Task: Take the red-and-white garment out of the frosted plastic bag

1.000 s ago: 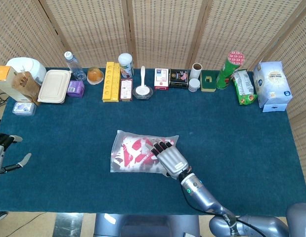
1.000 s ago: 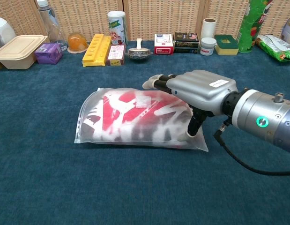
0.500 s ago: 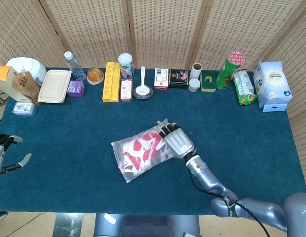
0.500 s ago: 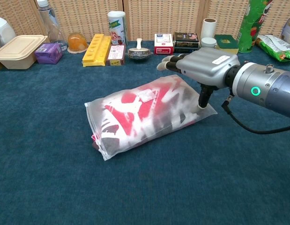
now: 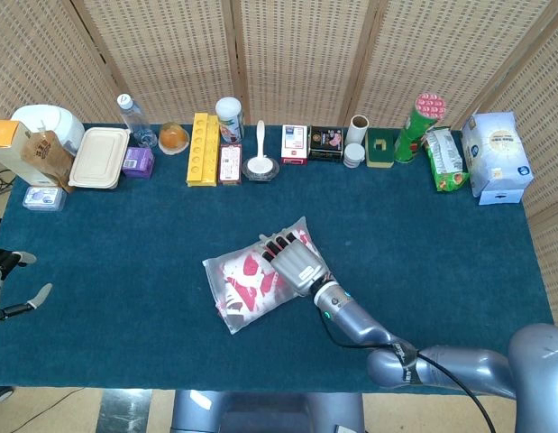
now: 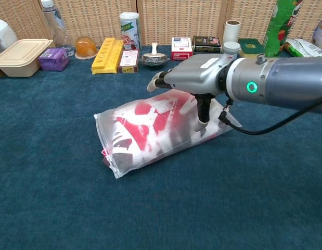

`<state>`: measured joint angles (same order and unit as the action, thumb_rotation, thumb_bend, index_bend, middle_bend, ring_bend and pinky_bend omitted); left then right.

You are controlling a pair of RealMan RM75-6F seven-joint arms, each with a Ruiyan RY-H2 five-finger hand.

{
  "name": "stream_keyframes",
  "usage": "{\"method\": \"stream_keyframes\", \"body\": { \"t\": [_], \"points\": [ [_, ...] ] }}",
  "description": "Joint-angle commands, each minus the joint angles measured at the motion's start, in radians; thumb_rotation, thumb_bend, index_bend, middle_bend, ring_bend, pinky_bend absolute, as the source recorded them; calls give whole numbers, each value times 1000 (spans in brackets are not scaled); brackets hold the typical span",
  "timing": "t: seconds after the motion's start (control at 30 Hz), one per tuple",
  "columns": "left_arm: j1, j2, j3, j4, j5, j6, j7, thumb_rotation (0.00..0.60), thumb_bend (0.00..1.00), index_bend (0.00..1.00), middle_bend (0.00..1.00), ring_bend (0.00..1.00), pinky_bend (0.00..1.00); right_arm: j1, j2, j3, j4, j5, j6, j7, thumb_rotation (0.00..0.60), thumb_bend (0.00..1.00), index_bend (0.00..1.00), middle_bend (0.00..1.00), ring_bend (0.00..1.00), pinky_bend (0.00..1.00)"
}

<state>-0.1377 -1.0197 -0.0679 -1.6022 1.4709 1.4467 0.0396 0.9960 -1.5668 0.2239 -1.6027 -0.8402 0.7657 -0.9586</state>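
Note:
The frosted plastic bag (image 5: 241, 287) (image 6: 130, 151) lies slantwise in the middle of the blue table, its open end toward the near left. The red-and-white garment (image 5: 250, 269) (image 6: 133, 125) is inside it. My right hand (image 5: 295, 262) (image 6: 198, 78) lies over the far right part of the bag, fingers stretched out on top and the thumb (image 6: 202, 121) pointing down onto its near side; it holds nothing. My left hand (image 5: 6, 281) hangs at the table's left edge, fingers apart and empty, seen in the head view only.
Along the back edge stand a beige lunch box (image 6: 20, 54), a yellow tray (image 6: 106, 54), a steel-wool scrubber with a white handle, small boxes (image 6: 181, 48), a green tube can (image 5: 414, 126) and a white bag (image 5: 497, 158).
The right hand first swung the bag's right end away from me, turning the bag slantwise. Since then it has slid left along the top of the bag, which has stayed put.

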Motion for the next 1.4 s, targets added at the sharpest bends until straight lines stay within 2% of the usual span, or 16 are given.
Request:
{"method": "stream_keyframes", "body": {
  "t": [0.03, 0.3, 0.4, 0.43, 0.5, 0.53, 0.57, 0.67, 0.77, 0.87, 0.97, 1.23, 1.4],
  "points": [
    [2, -2, 2, 11, -5, -4, -13, 404, 224, 378, 426, 312, 307, 87, -14, -20, 8, 107, 4, -67, 600, 34, 0, 10, 119, 99],
    [2, -14, 4, 38, -6, -9, -39, 399, 224, 377, 426, 313, 307, 233, -55, -92, 73, 258, -14, -160, 600, 43, 0, 37, 122, 95],
    [0, -17, 7, 46, -2, -12, -48, 401, 223, 377, 426, 312, 307, 275, -73, -106, 92, 298, -7, -177, 600, 48, 8, 139, 189, 125],
    [0, -17, 8, 48, 0, -13, -51, 403, 222, 377, 426, 313, 307, 283, -79, -107, 96, 301, -2, -173, 600, 54, 53, 216, 256, 172],
    [0, -15, 9, 52, 4, -12, -58, 403, 222, 378, 426, 313, 307, 278, -92, -101, 105, 254, 23, -127, 600, 75, 215, 366, 418, 316],
    [0, -14, 9, 52, 5, -11, -60, 404, 222, 378, 426, 313, 307, 271, -95, -101, 108, 233, 28, -110, 600, 87, 330, 456, 521, 406],
    [0, -13, 9, 53, 7, -9, -61, 401, 222, 377, 426, 313, 307, 258, -98, -98, 112, 201, 35, -75, 600, 100, 438, 543, 623, 501],
    [-4, -12, 12, 52, 19, -10, -66, 398, 222, 377, 426, 313, 307, 198, -108, -95, 137, 80, 53, 75, 600, 132, 647, 729, 840, 717],
    [-10, -9, 17, 45, 34, -16, -67, 403, 222, 378, 426, 312, 308, 159, -105, -98, 152, -4, 55, 181, 600, 167, 766, 840, 968, 866],
    [-20, -3, 23, 33, 51, -29, -60, 402, 222, 378, 426, 313, 344, 116, -76, -95, 137, -79, 53, 302, 600, 181, 810, 880, 1000, 942],
    [-50, 8, 28, 7, 92, -51, -25, 404, 222, 378, 426, 313, 383, 64, 3, -82, 77, -148, 51, 445, 600, 182, 826, 894, 1000, 977],
    [-129, 28, 23, -62, 174, -109, 49, 408, 222, 378, 428, 359, 417, -16, 144, -50, -31, -259, 34, 711, 600, 183, 835, 904, 1000, 1000],
    [-192, 30, 15, -103, 225, -159, 90, 413, 222, 377, 475, 402, 465, -54, 201, -31, -66, -328, 8, 899, 600, 182, 837, 907, 1000, 1000]
  ]
}}
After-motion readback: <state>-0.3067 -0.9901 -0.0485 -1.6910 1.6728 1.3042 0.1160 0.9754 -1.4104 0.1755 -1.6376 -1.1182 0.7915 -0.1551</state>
